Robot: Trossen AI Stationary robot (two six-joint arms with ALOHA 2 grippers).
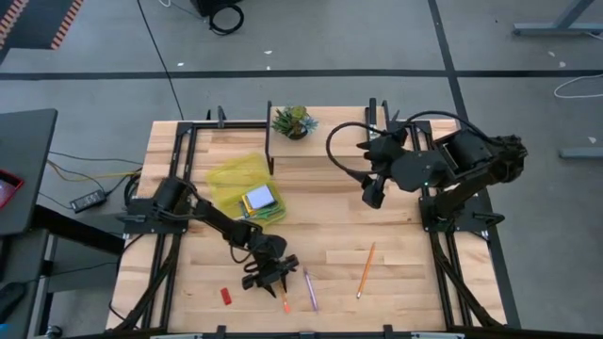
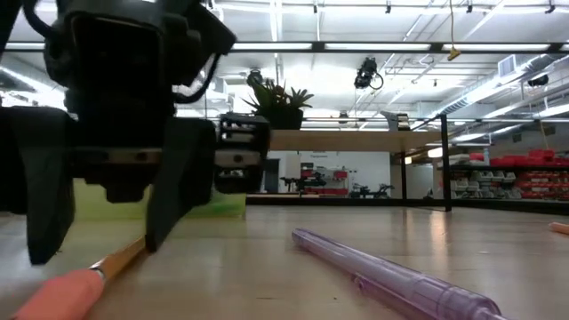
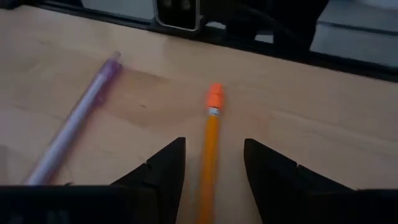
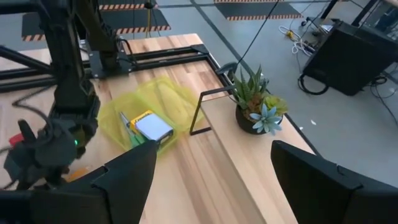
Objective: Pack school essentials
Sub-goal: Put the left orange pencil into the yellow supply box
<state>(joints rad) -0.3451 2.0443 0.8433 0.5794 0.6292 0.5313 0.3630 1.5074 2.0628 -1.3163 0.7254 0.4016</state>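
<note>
My left gripper (image 1: 276, 282) (image 3: 214, 146) is low at the table's near edge, open. Its fingers stand on either side of an orange pencil (image 3: 210, 149) (image 2: 120, 258), which lies flat with its eraser end (image 3: 215, 96) ahead of them. A purple pen (image 3: 74, 130) (image 1: 309, 290) (image 2: 391, 276) lies beside it. A second orange pencil (image 1: 366, 270) and a red eraser (image 1: 226, 296) lie on the wood. A yellow-green pouch (image 1: 231, 174) (image 4: 124, 112) holds the pale blue notepad (image 1: 259, 198) (image 4: 152, 126) with other items under it. My right gripper (image 1: 375, 193) (image 4: 217, 186) hovers open above the table's far right.
A potted plant (image 1: 294, 122) (image 4: 255, 102) stands at the far edge beside a thin black metal frame (image 1: 268, 141) (image 4: 202, 112). Black rails run along the table's left and right sides. Bare wood lies between the pouch and the right arm.
</note>
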